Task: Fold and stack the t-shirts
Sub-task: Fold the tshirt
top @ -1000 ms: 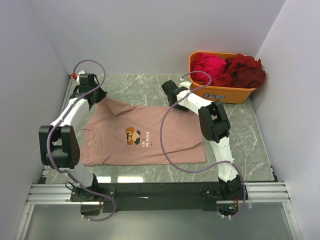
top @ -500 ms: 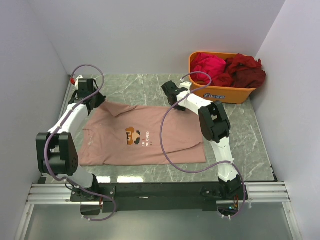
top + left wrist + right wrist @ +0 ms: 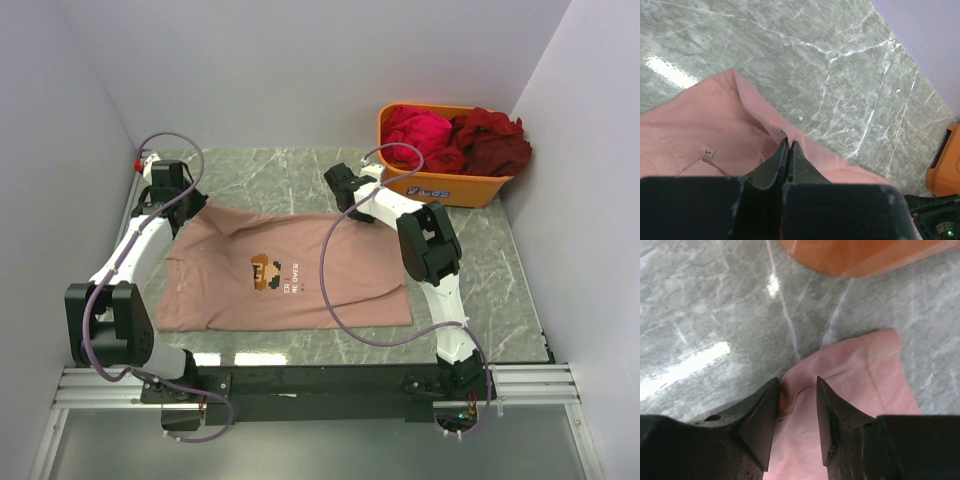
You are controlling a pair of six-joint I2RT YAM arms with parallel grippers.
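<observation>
the top camera is looking down from high behind the near edge of the marble table (image 3: pixel 290 175), taking in all of it. each wrist camera is pointing steeply down, very close, at one far corner of the salmon-pink t-shirt (image 3: pixel 220 270), and all three are catching the orange tub (image 3: pixel 440 188).

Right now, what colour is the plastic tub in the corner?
The plastic tub is orange, clearest in the top external view.

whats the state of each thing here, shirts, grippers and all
pink t-shirt: spread open on the table, unfolded
left gripper: shut on the pink t-shirt's far edge
right gripper: open, astride the shirt's edge
magenta t-shirt: crumpled in the orange tub
dark red t-shirt: crumpled in the tub
</observation>
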